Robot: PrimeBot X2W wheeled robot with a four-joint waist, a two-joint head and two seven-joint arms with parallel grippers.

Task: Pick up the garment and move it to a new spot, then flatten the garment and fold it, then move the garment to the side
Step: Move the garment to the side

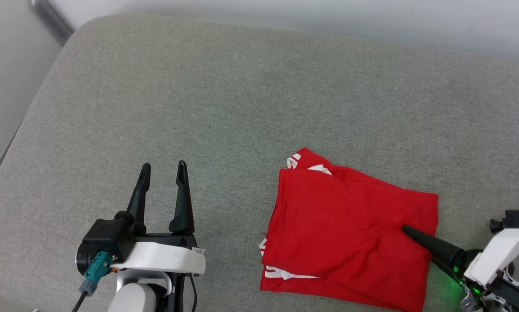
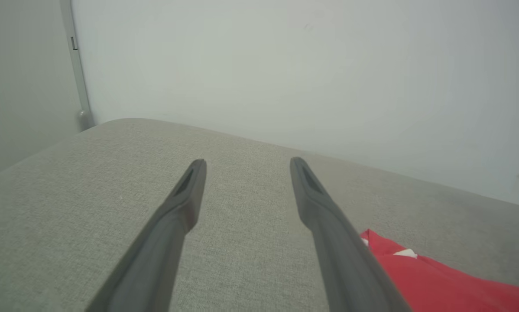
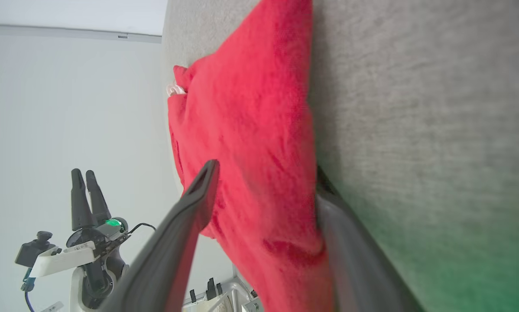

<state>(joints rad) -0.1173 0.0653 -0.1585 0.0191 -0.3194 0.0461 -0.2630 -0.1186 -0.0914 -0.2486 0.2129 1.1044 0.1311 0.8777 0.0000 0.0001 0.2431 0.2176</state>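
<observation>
between your right gripper's (image 3: pixel 266 173) spread fingers sits one edge of the folded garment (image 1: pixel 346 225): one finger lies on top of the red cloth, the other looks slid under it against the grey cushion (image 1: pixel 199 86). jaws apart, nothing clamped yet. left gripper (image 1: pixel 164 167) is wide open too, empty, with the garment lying clear of it off beside its right finger. risks as i read them: close on a shallow bite and you likely catch only some layers, so the sideways drag peels the fold open. the lower finger could snag the cushion fabric. a one-sided pull may swing the stack and skew it.
</observation>
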